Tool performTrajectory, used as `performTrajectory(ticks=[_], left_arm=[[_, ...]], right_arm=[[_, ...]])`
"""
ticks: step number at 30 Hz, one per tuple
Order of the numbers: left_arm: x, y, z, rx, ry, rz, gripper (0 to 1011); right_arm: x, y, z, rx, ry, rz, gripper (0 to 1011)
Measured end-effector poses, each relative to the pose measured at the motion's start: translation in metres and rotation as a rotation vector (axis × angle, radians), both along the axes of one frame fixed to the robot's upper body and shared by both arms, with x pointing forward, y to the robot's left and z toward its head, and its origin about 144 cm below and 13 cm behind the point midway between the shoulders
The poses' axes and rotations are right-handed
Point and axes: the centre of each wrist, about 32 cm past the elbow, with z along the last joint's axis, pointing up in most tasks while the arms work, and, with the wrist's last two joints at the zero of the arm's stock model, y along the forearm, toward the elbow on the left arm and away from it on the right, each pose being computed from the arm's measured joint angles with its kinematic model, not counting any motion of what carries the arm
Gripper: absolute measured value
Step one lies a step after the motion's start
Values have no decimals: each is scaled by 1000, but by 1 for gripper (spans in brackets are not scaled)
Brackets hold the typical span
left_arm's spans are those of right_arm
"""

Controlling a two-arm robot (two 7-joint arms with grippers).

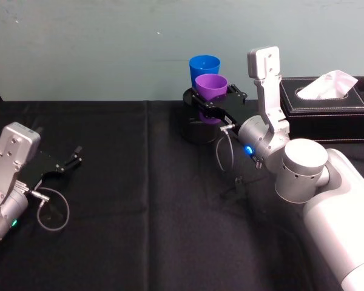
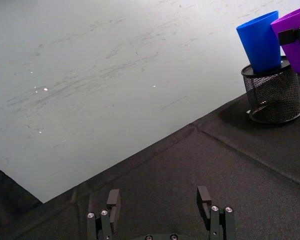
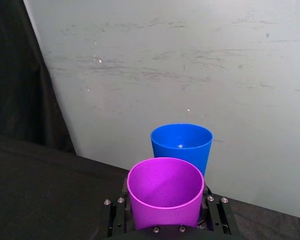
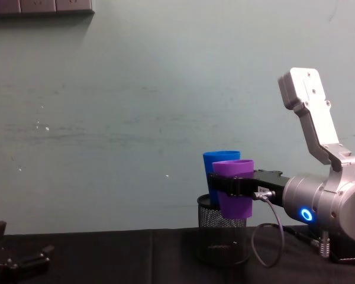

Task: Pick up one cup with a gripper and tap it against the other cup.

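Purple cup (image 1: 210,88), bright blue cup (image 1: 204,66), black mesh holder (image 2: 271,94), black tablecloth (image 1: 139,200), pale grey-green wall (image 4: 136,118).

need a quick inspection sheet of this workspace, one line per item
surface: black cloth table, creased.
job's things: purple cup held raised in the right gripper, close in front of the blue cup, which sits in the mesh pen holder; contact cannot be told.
clutter: black tissue box at the far right.
grippers: right shut on the purple cup; left gripper open, low over the cloth at the near left.
cables: a grey loop by each wrist.
surroundings: pale scuffed wall behind the table.
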Motion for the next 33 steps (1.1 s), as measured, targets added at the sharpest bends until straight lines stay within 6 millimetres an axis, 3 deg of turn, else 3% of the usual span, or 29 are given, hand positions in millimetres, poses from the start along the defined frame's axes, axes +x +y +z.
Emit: performTrajectory(ticks=[33], left_arm=[[0, 0, 0, 0, 0, 0, 1000]], right_arm=[[0, 0, 0, 0, 0, 0, 731]])
